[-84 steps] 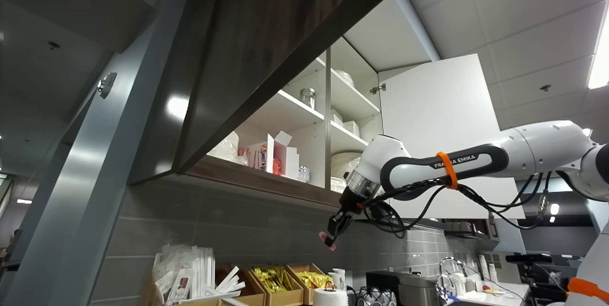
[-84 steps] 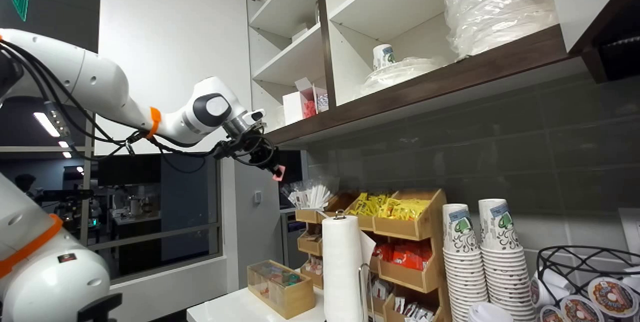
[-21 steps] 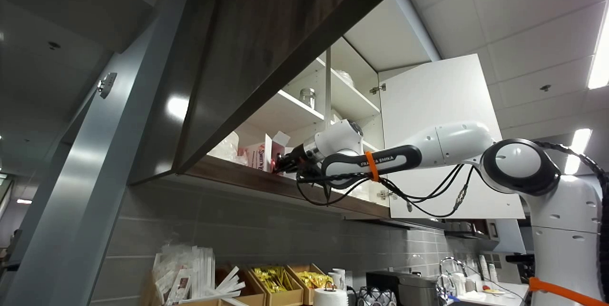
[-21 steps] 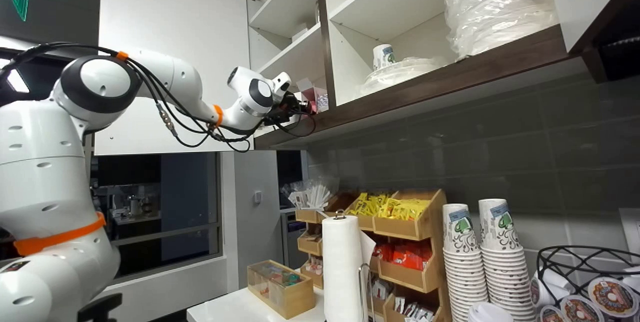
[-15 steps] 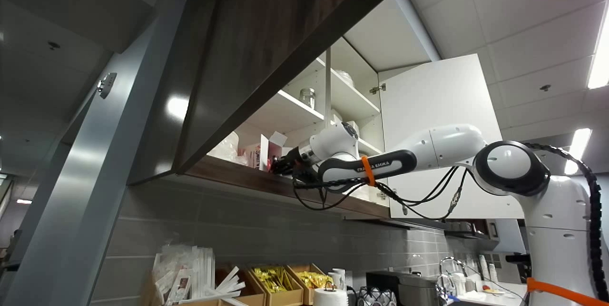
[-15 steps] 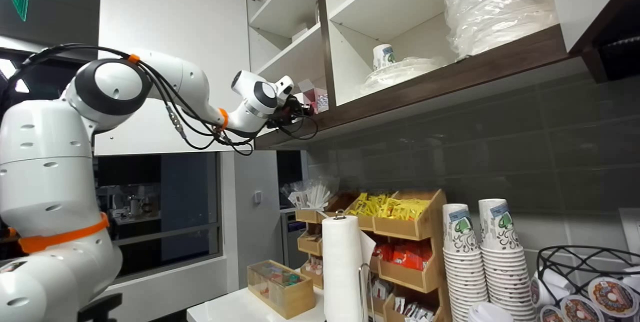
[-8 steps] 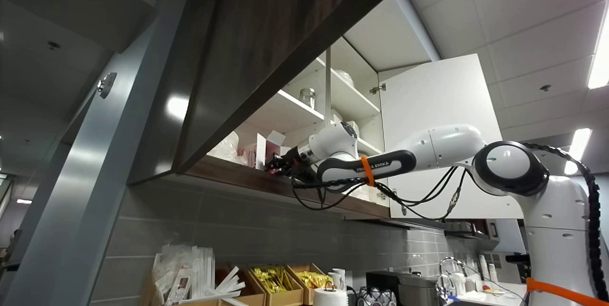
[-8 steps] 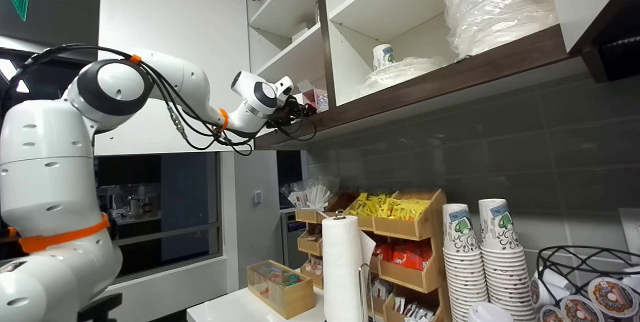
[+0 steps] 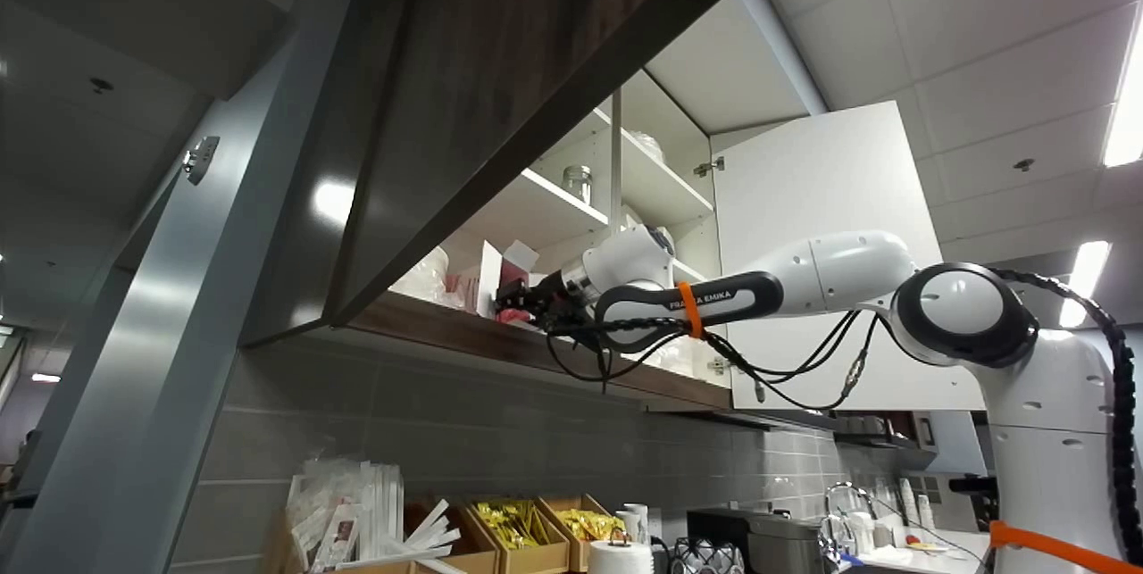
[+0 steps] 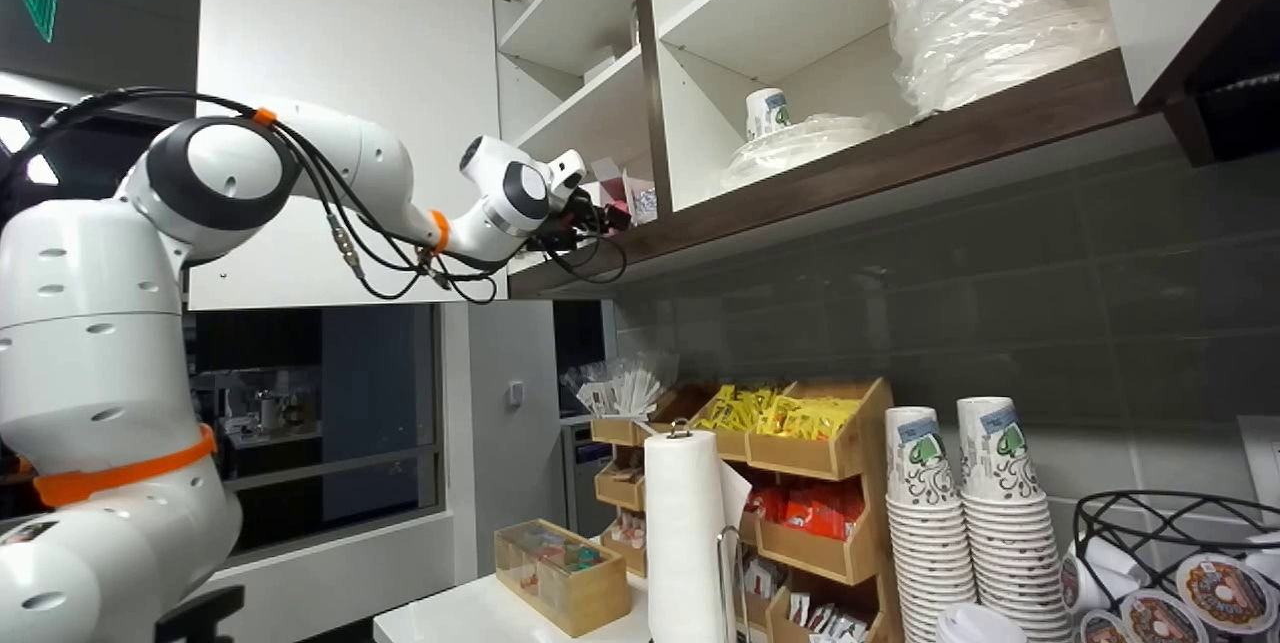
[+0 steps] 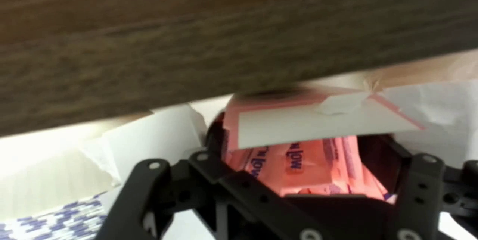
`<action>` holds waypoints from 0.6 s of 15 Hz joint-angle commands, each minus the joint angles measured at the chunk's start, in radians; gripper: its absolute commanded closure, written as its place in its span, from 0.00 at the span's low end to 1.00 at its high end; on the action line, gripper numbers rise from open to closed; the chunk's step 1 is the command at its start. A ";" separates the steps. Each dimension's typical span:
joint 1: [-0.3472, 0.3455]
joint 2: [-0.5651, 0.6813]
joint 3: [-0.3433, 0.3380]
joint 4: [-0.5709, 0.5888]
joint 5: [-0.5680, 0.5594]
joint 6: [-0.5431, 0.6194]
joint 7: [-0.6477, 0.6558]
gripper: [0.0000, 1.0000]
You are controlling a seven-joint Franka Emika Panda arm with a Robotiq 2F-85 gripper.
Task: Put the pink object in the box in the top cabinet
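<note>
The top cabinet (image 9: 482, 74) has its dark brown door raised in an exterior view. On its lowest shelf stands the box (image 11: 291, 124), white and pink with torn flaps. My gripper (image 11: 302, 150) reaches over the cabinet's front edge into the box's mouth; it is open, with the black fingers spread wide apart. Pink packets (image 11: 298, 161) lie in the box between and beyond the fingers, and neither finger visibly grips one. Which packet is the pink object I carried I cannot tell. In both exterior views my gripper (image 10: 615, 216) hides much of the box's front.
The cabinet's brown front sill (image 11: 224, 46) runs close across the wrist view. A blue-and-white patterned item (image 11: 56, 221) stands beside the box. Plastic-wrapped goods (image 9: 424, 279) sit on its far side. A paper towel roll (image 10: 685, 533) and packet bins (image 10: 810, 423) stand below.
Earlier my gripper held a pink packet below the cabinet. It has since risen into the box, and over the last second its jaws have spread apart. The box has shifted slightly.
</note>
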 commanded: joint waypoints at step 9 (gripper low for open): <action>0.011 -0.072 -0.031 -0.048 0.061 -0.028 -0.015 0.96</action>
